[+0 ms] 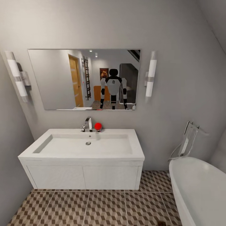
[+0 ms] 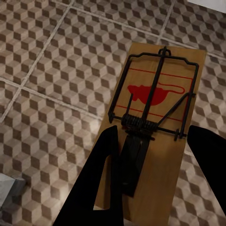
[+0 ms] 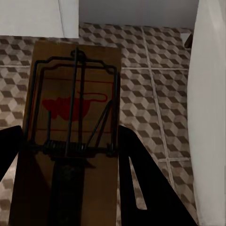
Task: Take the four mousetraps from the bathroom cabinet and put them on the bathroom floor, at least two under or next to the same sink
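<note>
I count two mousetraps: my left hand [image 2: 155, 155] pinches one mousetrap [image 2: 155, 117], my right hand [image 3: 70, 160] another mousetrap [image 3: 75, 108]; their near ends are cut off.

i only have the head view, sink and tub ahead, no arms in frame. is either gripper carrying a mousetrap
Observer: Yes. In the left wrist view the left gripper has a mousetrap between its fingers, above the bathroom floor.
Operator: and the right one
Observer: The right gripper holds a second mousetrap, also wooden with a red mouse print.
Operator: what's near the right arm
Observer: A white panel runs along one side of its view; I cannot tell whether that is the tub. Tiles lie under the trap.
Operator: any trap already on the floor by the bathroom sink
Observer: None shows on the tiles before the bathroom sink in your view or in either wrist view.
</note>
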Robot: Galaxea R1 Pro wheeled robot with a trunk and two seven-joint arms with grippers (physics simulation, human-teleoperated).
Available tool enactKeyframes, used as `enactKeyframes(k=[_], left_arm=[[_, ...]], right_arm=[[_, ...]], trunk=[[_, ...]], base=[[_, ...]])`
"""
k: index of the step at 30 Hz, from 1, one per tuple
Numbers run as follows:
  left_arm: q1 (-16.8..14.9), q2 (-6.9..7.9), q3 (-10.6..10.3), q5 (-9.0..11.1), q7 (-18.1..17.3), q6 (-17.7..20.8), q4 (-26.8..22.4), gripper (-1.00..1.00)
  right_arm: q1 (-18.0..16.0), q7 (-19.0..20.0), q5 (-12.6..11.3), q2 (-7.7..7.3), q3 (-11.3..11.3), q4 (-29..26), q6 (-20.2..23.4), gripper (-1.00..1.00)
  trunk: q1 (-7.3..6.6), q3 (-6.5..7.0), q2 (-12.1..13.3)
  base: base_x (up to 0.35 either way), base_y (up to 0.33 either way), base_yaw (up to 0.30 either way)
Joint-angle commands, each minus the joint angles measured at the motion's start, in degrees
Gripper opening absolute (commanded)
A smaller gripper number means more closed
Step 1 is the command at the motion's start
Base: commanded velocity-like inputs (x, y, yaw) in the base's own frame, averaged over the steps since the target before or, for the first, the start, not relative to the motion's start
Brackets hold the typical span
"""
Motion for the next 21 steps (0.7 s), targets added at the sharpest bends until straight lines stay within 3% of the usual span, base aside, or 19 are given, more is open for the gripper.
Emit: enactKeyframes(k=[1,5,11,21], left_arm=[[-0.07,0.01,-0.43,0.31,-0.10,-0.20,0.17,-1.00],[-0.07,0.14,-0.45,0.31,0.33,-0.16,0.17,-1.00],[-0.07,0.93,-0.52,0.31,1.34,-0.04,0.17,-1.00],[-0.07,1.01,-0.61,0.31,1.32,-0.03,0.17,-1.00]], right_arm=[[-0.09,-0.43,-0.57,0.05,0.52,0.21,1.06,-1.00],[-0.08,-5.05,1.14,1.08,0.53,0.14,6.57,-1.00],[-0.08,-9.46,7.71,2.35,0.46,0.13,8.79,-1.00],[-0.08,-9.06,8.64,2.47,0.43,0.12,8.75,-1.00]], trunk=[[0.03,-0.11,-0.11],[0.03,-0.11,-0.11],[0.03,-0.11,-0.11],[0.03,-0.11,-0.11]], base=[[0.003,0.000,0.000],[0.001,0.000,0.000],[0.003,0.000,0.000],[0.240,0.000,0.000]])
